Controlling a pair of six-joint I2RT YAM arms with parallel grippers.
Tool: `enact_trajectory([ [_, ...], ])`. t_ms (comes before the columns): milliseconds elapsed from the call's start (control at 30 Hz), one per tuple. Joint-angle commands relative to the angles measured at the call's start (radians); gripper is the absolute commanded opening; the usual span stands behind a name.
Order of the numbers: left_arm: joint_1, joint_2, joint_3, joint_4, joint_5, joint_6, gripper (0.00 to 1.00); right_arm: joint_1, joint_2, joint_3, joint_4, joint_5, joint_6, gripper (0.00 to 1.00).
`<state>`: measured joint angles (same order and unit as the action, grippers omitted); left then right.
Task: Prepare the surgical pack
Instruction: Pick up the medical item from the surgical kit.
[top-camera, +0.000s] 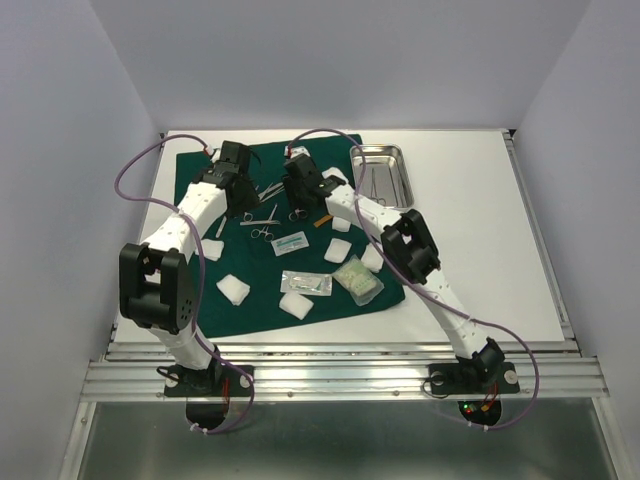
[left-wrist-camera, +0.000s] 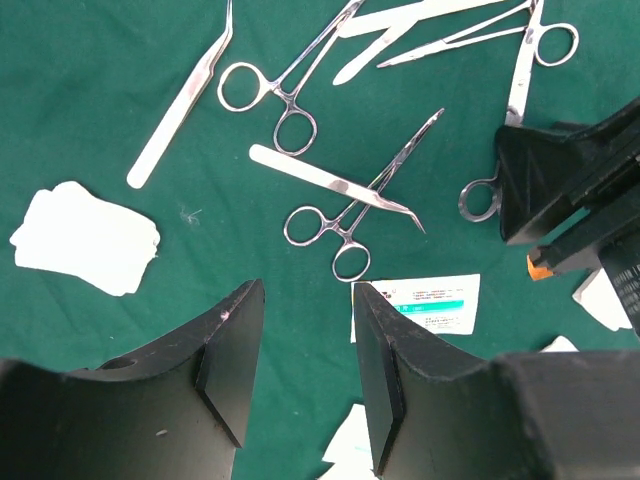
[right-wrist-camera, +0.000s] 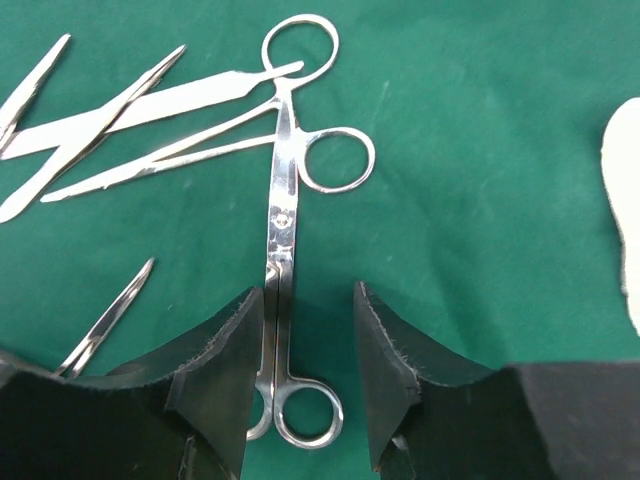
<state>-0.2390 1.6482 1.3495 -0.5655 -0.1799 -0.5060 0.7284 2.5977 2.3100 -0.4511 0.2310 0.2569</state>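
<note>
Right wrist view, lower centre: right gripper (right-wrist-camera: 307, 300) spread, empty, straddling the scissors (right-wrist-camera: 280, 230) on the green drape (right-wrist-camera: 480, 150); left gripper (left-wrist-camera: 308, 300) likewise spread. Scissor tips cross the forceps (right-wrist-camera: 338, 130) rings above, so lifting may drag them.

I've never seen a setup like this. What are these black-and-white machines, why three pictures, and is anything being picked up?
These are two robot arms bolted at the table's near edge. The wide picture comes from a fixed camera above and behind them; each close-up comes from a camera on one wrist, so the black wedges at its bottom are that arm's own pincer. On the white table lies a green cloth carrying steel instruments, white gauze pads and sealed packets, with a steel tray at its far right corner. Nothing is held: the left pincer stands open above the cloth, and the right pincer stands open astride a pair of scissors.
</note>
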Motion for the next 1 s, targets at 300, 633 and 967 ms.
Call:
enact_trajectory([
  [300,0.012,0.019,-0.013,0.038,0.019,0.007,0.52,0.035,-0.007,-0.061,0.049,0.143,-0.074,0.37],
  [633,0.012,0.021,-0.027,0.061,0.048,-0.003,0.52,0.035,-0.111,-0.175,0.061,0.044,-0.016,0.21],
  [967,0.012,0.022,-0.001,0.052,0.033,0.007,0.52,0.035,-0.163,-0.172,0.061,0.07,-0.027,0.07],
])
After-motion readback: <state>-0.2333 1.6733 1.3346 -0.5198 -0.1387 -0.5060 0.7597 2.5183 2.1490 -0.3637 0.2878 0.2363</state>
